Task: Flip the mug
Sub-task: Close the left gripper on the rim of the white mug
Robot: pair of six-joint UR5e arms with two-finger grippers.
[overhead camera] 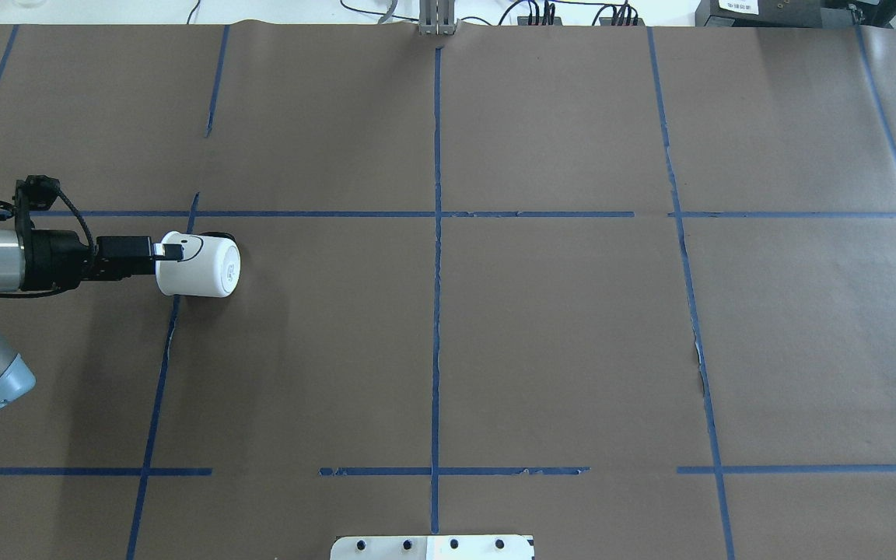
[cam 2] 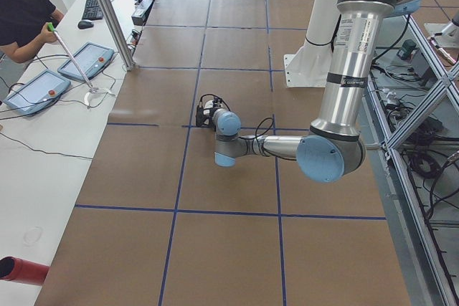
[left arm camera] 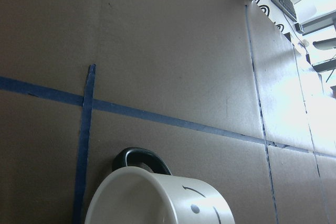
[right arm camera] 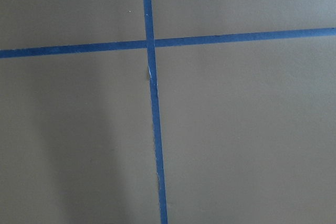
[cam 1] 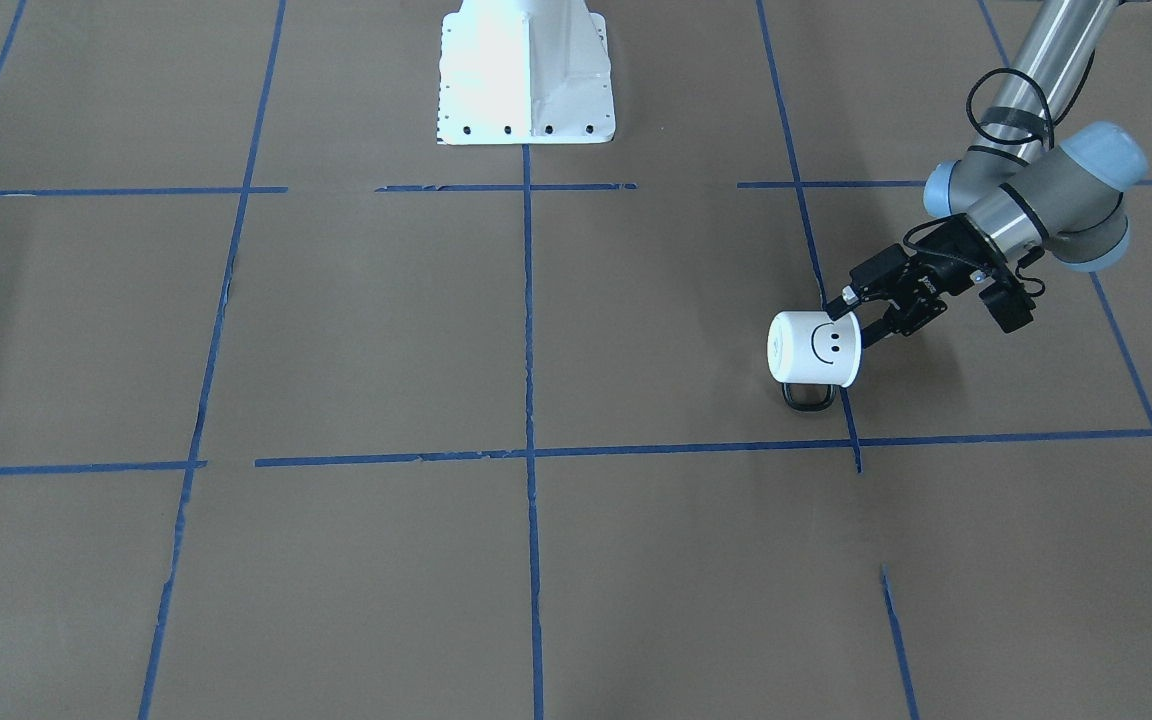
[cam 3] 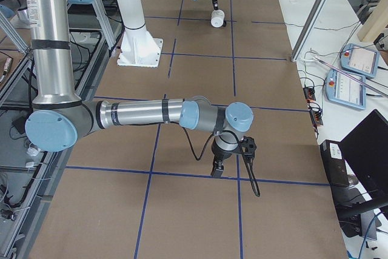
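Observation:
The white mug (cam 1: pixel 814 348) with a black smiley face is turned on its side, its flat base pointing away from the arm and its black handle (cam 1: pixel 809 397) down at the table. My left gripper (cam 1: pixel 851 318) is open at the mug's rim, with one finger over the outer wall by the smiley. The mug also shows in the overhead view (overhead camera: pixel 199 264) with the left gripper (overhead camera: pixel 168 253) at its open end, and low in the left wrist view (left arm camera: pixel 157 198). My right gripper (cam 3: pixel 217 171) points down near the table far from the mug; it is open.
The table is covered in brown paper with a grid of blue tape lines (overhead camera: pixel 437 233). The white robot base plate (cam 1: pixel 526 75) stands at the robot's side of the table. Operator desks with pendants (cam 2: pixel 43 87) lie beyond the far edge.

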